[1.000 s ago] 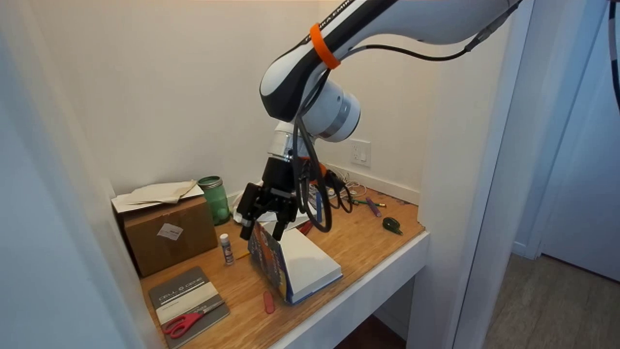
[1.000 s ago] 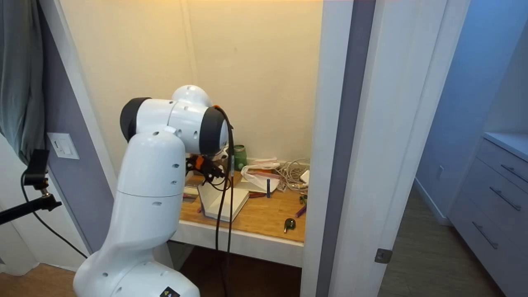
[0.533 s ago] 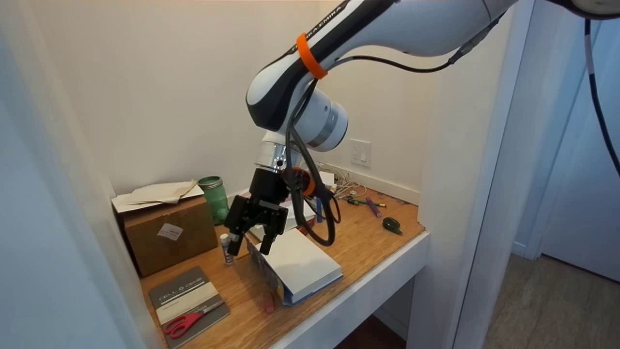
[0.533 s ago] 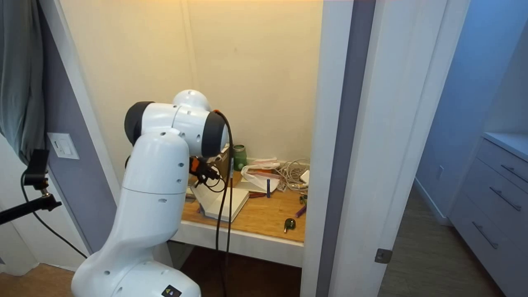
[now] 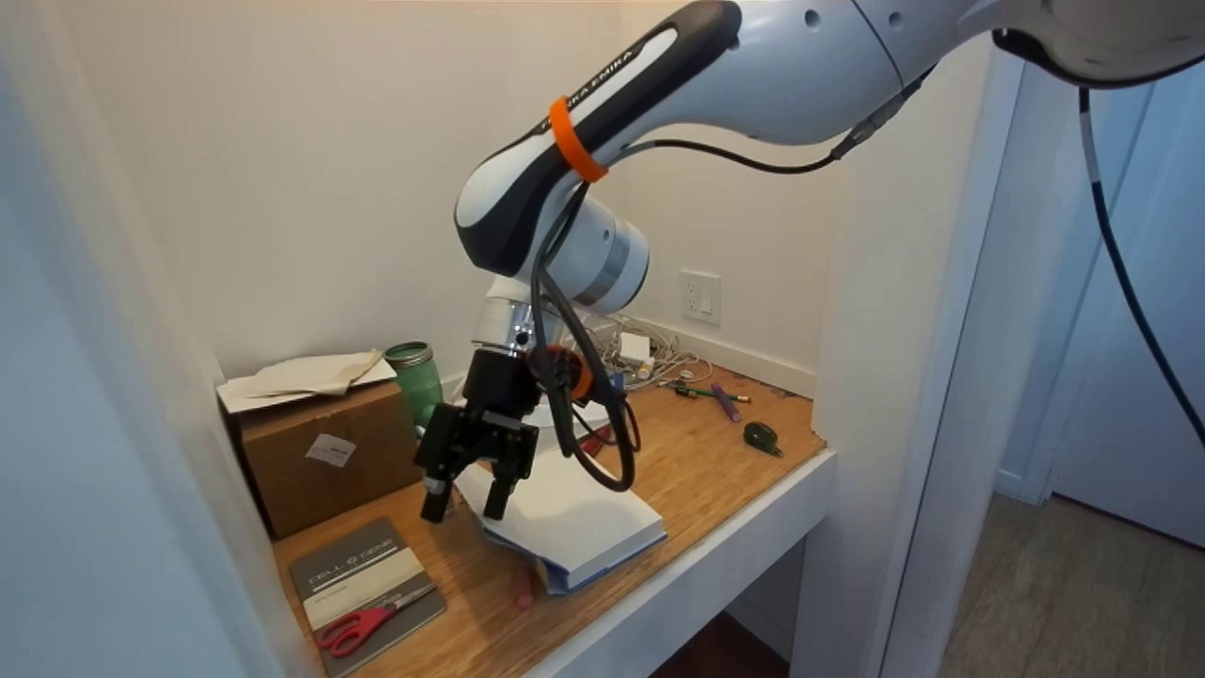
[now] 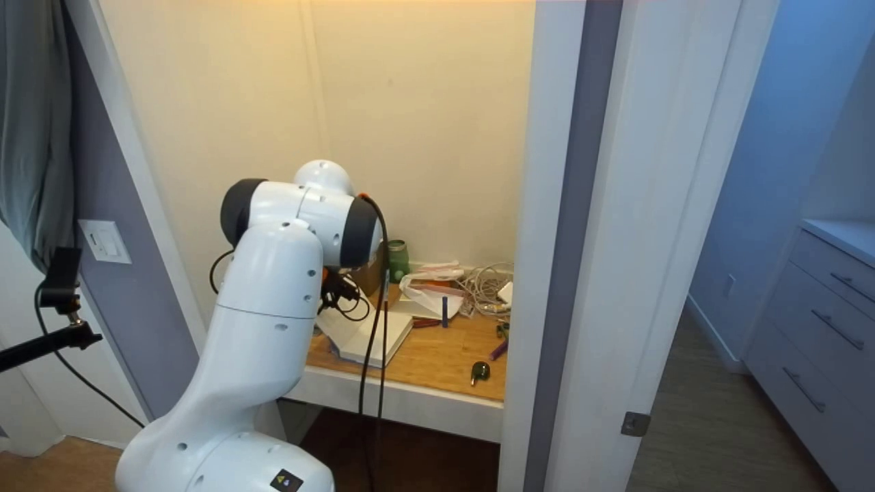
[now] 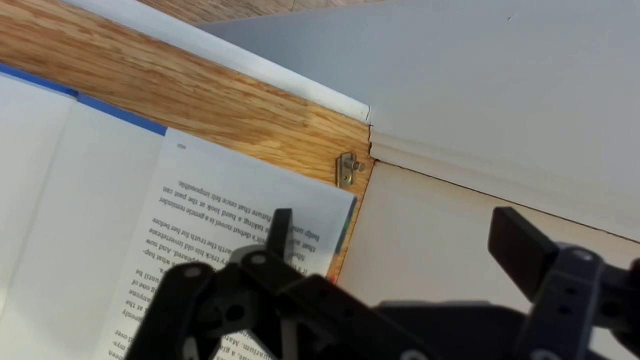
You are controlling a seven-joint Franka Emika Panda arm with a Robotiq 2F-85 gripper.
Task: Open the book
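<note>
The book lies on the desk with its white page side up and blue cover edges showing. Its cover is swung out from the page block at a low slant; I cannot tell whether it touches the desk. In an exterior view the book is partly behind cables. In the wrist view the printed inner side of the cover faces up. My gripper is open and holds nothing. In the wrist view the gripper has one finger over the cover and one beyond its edge; contact cannot be told.
A cardboard box with papers and a green jar stand behind. A grey notebook with red scissors and a small red item lie near. A wall is beside the book.
The gripper has moved left and down in an exterior view. The book's cover has gone from nearly upright to a low slant away from the pages.
</note>
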